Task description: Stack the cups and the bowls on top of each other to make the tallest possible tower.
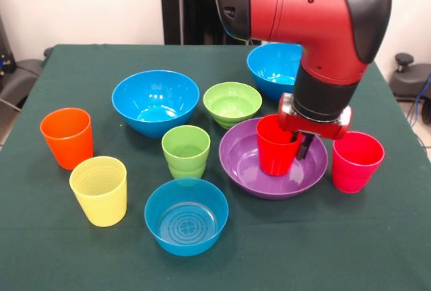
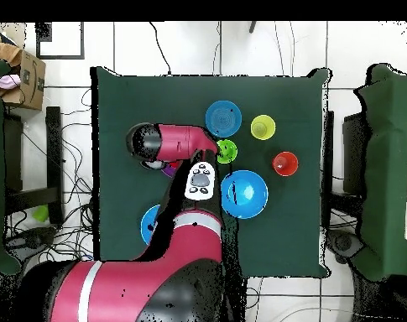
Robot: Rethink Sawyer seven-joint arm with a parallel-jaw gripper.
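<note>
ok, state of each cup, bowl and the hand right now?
Red cup: upright in purple bowl, hand at its rim, grip unclear.
Pinkish-red, orange, yellow, green cups: upright, loose.
Blue bowls, green bowl: upright, empty.

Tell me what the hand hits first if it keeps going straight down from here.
Most likely the purple bowl's floor, met by the red cup if it is gripping that: the hand points down at the cup's rim, one finger apparently outside its wall. Depth is uncertain.
</note>
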